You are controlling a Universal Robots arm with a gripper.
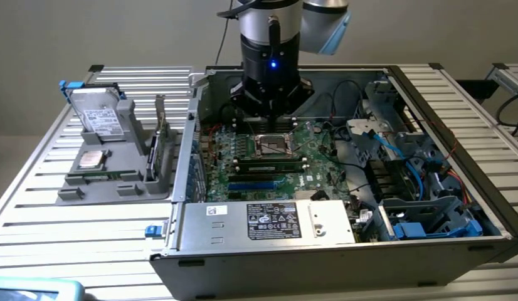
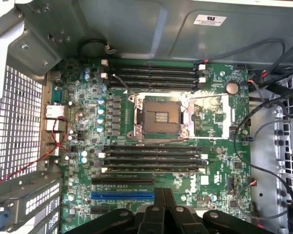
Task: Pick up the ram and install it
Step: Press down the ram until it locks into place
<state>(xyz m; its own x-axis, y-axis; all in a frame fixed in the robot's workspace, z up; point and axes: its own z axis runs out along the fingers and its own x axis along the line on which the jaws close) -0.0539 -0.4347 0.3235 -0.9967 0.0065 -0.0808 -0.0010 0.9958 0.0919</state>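
Ram (image 1: 271,167) sits seated in a motherboard slot just in front of the empty processor socket (image 1: 274,143), inside the open computer case (image 1: 343,251) on the counter (image 1: 75,226). Above the socket hangs the gripper (image 1: 268,120), its fingers (image 2: 163,204) pressed together on nothing, apart from the stick, which lies just beyond their tips.

The arm (image 1: 271,25) is a silver cylinder with a pale-blue joint cap, a black cable, a black wrist lit by one blue light, and a black claw (image 1: 270,116).
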